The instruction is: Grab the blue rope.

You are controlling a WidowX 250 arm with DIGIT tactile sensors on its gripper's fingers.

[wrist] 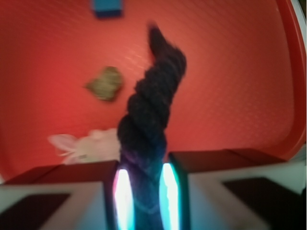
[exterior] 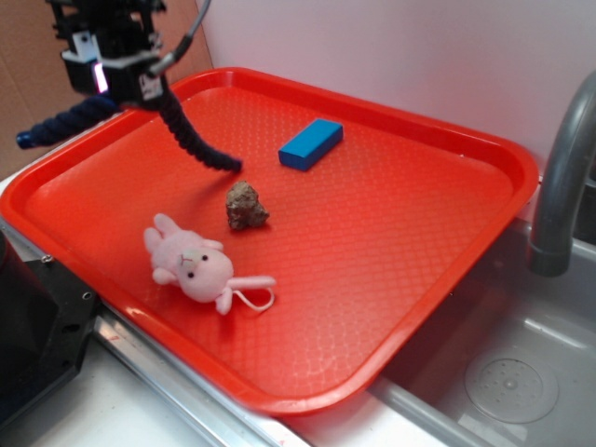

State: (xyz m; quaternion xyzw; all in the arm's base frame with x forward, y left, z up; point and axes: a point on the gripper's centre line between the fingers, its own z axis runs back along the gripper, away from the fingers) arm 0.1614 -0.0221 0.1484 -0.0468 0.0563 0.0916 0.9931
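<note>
The gripper (exterior: 126, 88) was clenched on the blue rope (exterior: 191, 140), holding it up over the far left corner of the red tray (exterior: 447, 307); in the wrist view the cord ran up between the two lit pads (wrist: 123, 201) and appeared squeezed between them. The rope hung draped across the gripper; one end stuck out to the left past the tray's rim, the other curved down and right toward the tray floor, its tip near the brown lump (exterior: 246, 206), and whether that tip touched the surface could not be told. Its long axis therefore ran roughly left to right in the exterior view, sagging on both sides of the grip. The chief risk, as I judged it, was slippage; the cord was thick, twisted and floppy, and an uneven hang could drag it through the pads. A trailing tip might also sweep the brown lump or the pink plush toy (exterior: 200, 268) if the arm travelled low; the bright blue block (exterior: 311, 143) lay well apart and seemed safe.
</note>
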